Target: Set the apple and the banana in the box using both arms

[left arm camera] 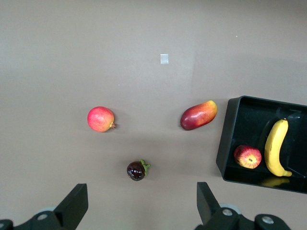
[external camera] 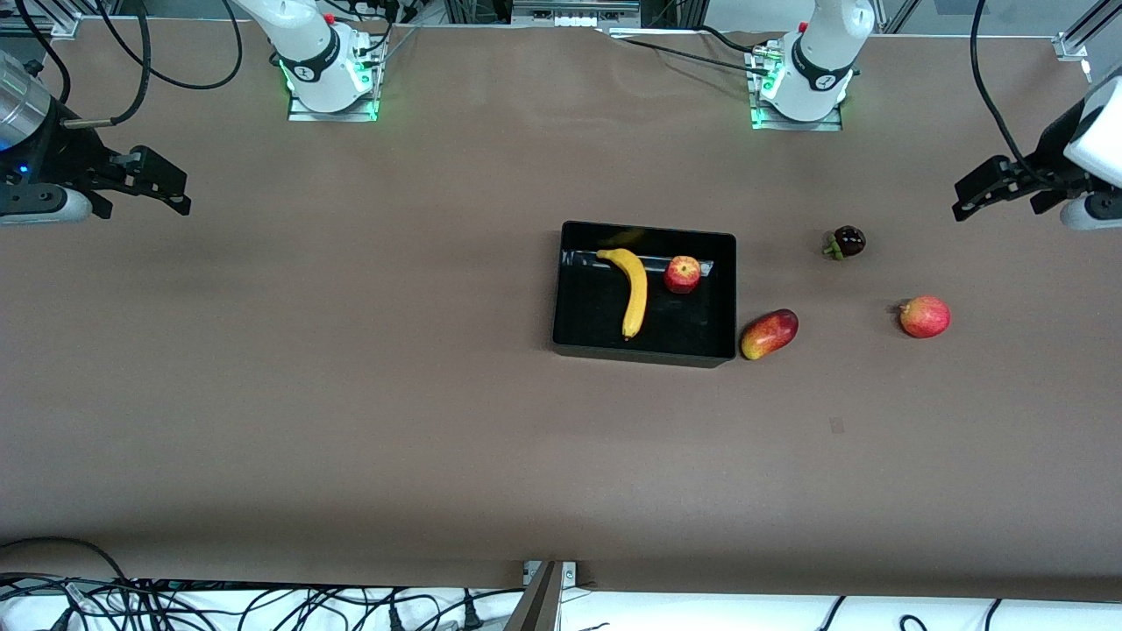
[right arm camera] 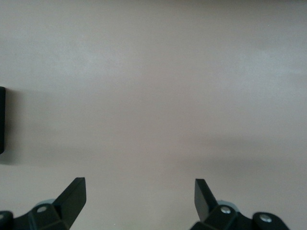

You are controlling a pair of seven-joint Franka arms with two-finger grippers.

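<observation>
A shallow rectangular box (external camera: 570, 289) of glossy black plastic sits on the matte brown desk (external camera: 351, 394), its smooth floor throwing back pale reflections. Inside it lies the banana (external camera: 634, 294), a long curved yellow fruit with darker tips, running lengthwise from the rim nearer the robots' bases toward the rim nearer the front camera. Just beside it in the same box rests the apple (external camera: 682, 274), small, round and red with yellowish streaks and a pale dimple on top. Outside the box, close by its corner on the side toward the left arm's end of the desk, lies an oblong red-and-yellow mango-like fruit (external camera: 769, 334) with a smooth skin. Farther toward that end sit a small dark purple round fruit with a green calyx (external camera: 847, 242) and a pinkish-red round fruit with a side nub (external camera: 925, 316), well apart from each other. The left gripper (external camera: 986, 193) hangs over the bare desk at the left arm's end, its black angular jaws spread wide and holding nothing. The right gripper (external camera: 166, 188) hangs over the right arm's end, jaws likewise wide apart and empty.
</observation>
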